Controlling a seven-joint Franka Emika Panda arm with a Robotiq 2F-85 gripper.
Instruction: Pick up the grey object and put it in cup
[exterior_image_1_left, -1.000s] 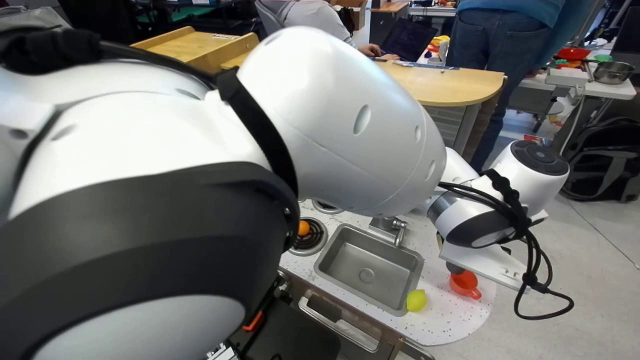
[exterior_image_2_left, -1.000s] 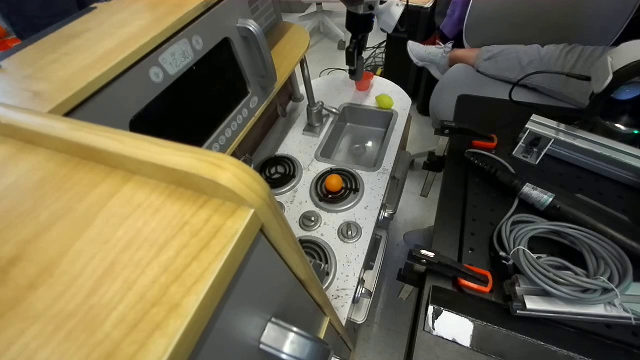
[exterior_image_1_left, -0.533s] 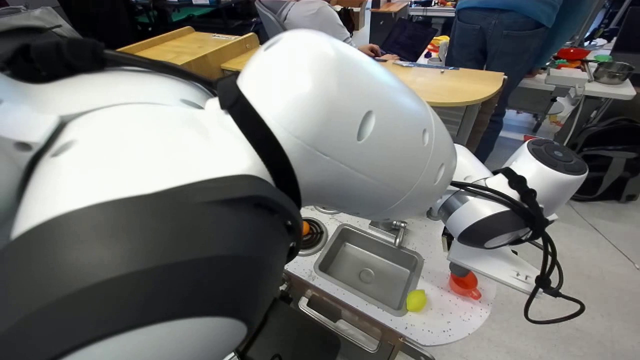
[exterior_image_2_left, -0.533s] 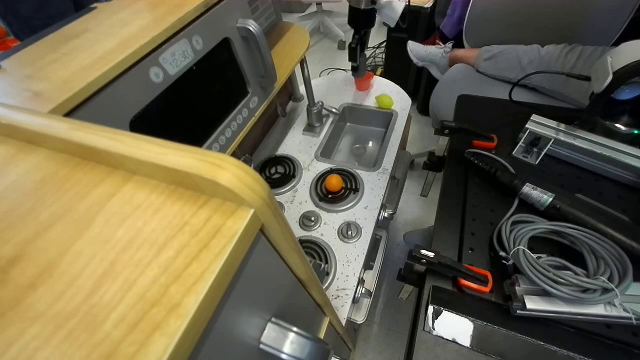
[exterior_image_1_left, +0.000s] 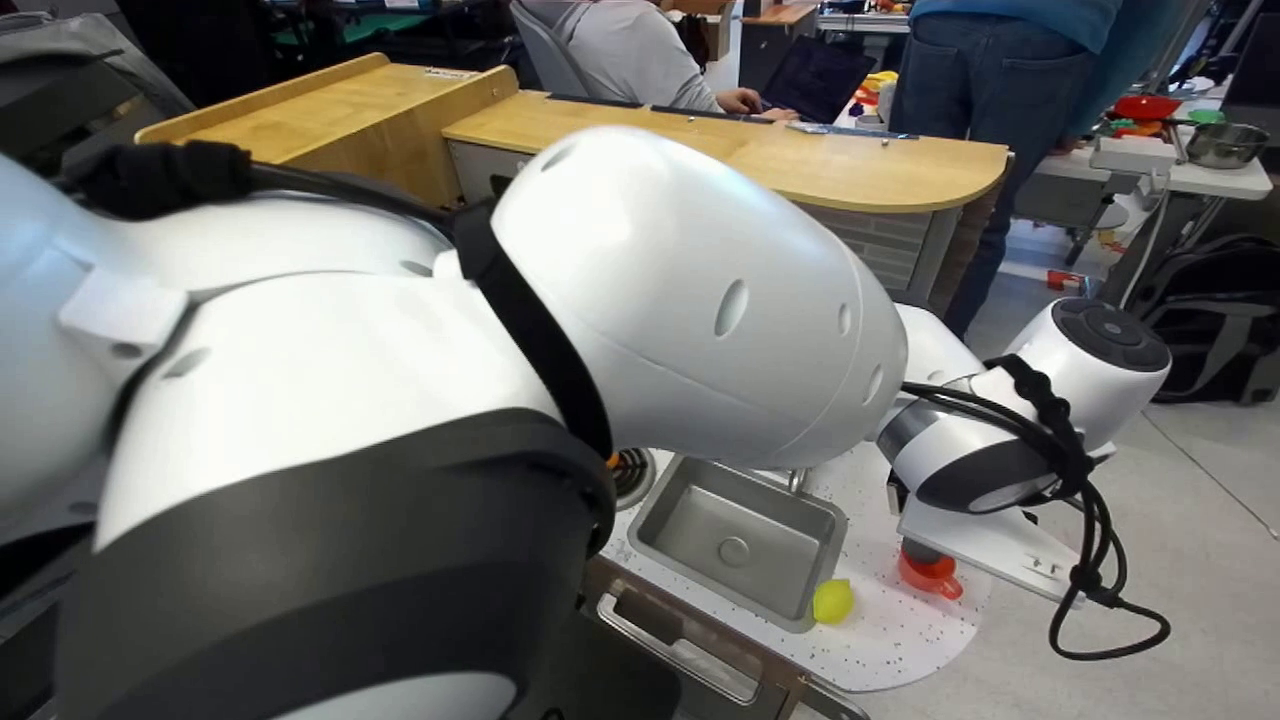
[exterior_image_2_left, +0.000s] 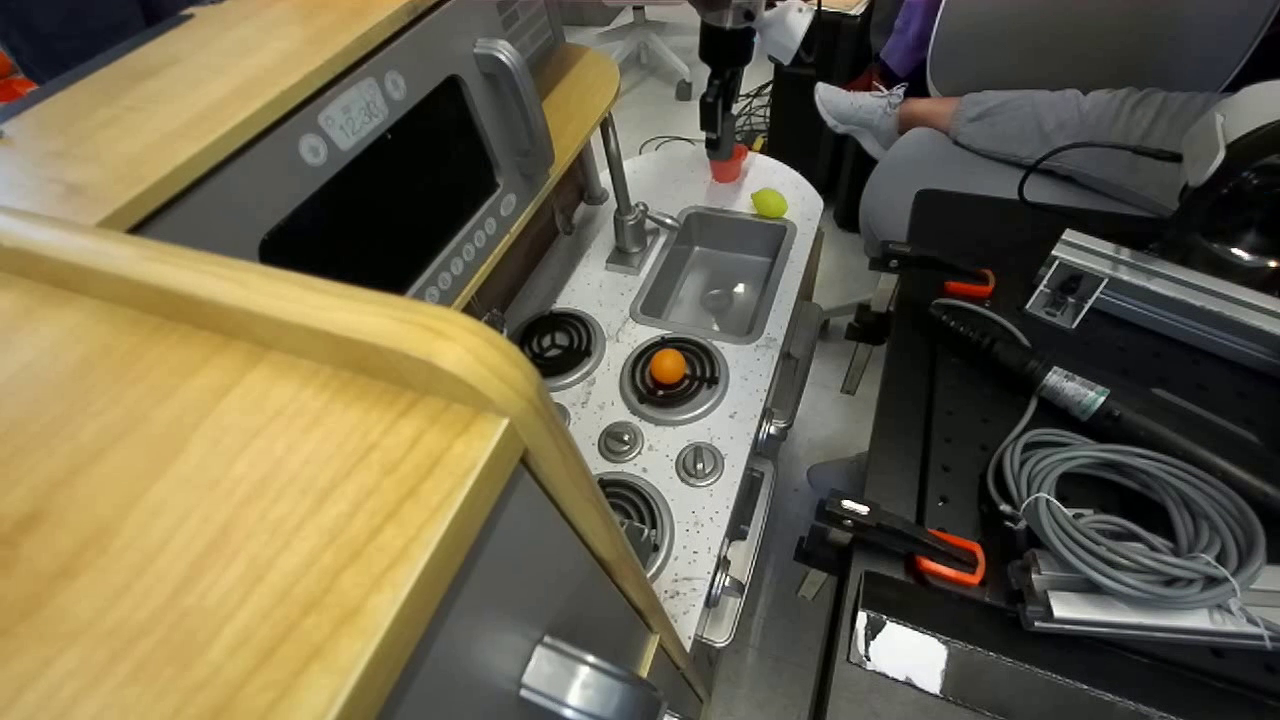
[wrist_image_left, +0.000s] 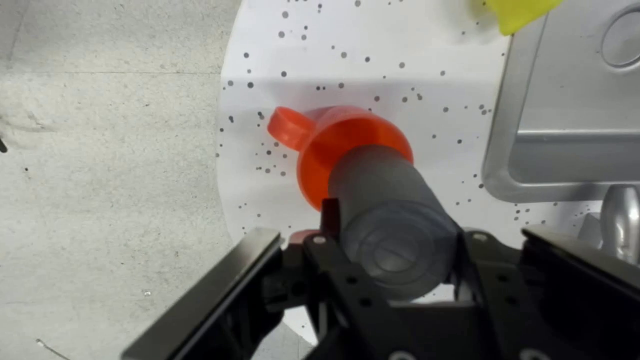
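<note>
A grey cylinder (wrist_image_left: 385, 175), the grey object, is between the fingers of my gripper (wrist_image_left: 392, 240) and the fingers press on both its sides. The red-orange cup (wrist_image_left: 315, 170) stands upright on the white speckled counter, its handle toward the upper left in the wrist view. The cylinder's far end overlaps the cup's mouth; how deep it sits inside is hidden. In an exterior view the cylinder (exterior_image_2_left: 720, 146) reaches down to the cup (exterior_image_2_left: 728, 168) below the gripper (exterior_image_2_left: 718, 118). In an exterior view the cylinder (exterior_image_1_left: 918, 551) meets the rim of the cup (exterior_image_1_left: 930, 577), under the white wrist mount.
A yellow-green lemon (exterior_image_2_left: 769, 203) lies between the cup and the sink basin (exterior_image_2_left: 788, 250). The faucet (exterior_image_2_left: 630, 225) stands at the sink's side. An orange ball (exterior_image_2_left: 668, 367) rests on a burner. The counter's rounded edge (exterior_image_1_left: 960, 640) lies close to the cup.
The gripper has moved slightly sideways and lowered with the grey cylinder, which now overlaps the cup's mouth more. The upper arm has dropped in view. The cup and lemon have not moved.
</note>
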